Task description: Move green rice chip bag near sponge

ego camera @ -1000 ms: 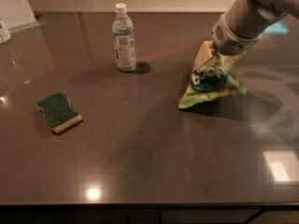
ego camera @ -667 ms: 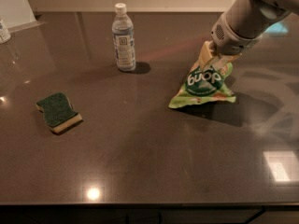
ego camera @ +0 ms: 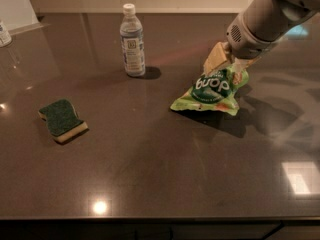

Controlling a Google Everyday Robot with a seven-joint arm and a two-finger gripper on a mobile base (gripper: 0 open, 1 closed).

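The green rice chip bag (ego camera: 212,90) is a crinkly light-green pouch with a dark green circle and white "dang" lettering seen upside down. It hangs right of the table's centre with its lower edge near or on the surface. My gripper (ego camera: 226,63) comes in from the upper right and is partly open at the bag's top edge; one tan finger (ego camera: 216,57) shows above the bag. The sponge (ego camera: 62,119), dark green over pale yellow foam, lies flat far to the left of the bag.
A clear plastic water bottle (ego camera: 132,41) with a white cap stands upright at the back, between sponge and bag. A white object (ego camera: 4,33) sits at the far left edge. The dark glossy table (ego camera: 160,174) ends at a front edge below.
The gripper has carried the bag leftward and a little toward the front, with the bag turning so its "dang" circle faces the camera. The sponge and bottle have not moved.
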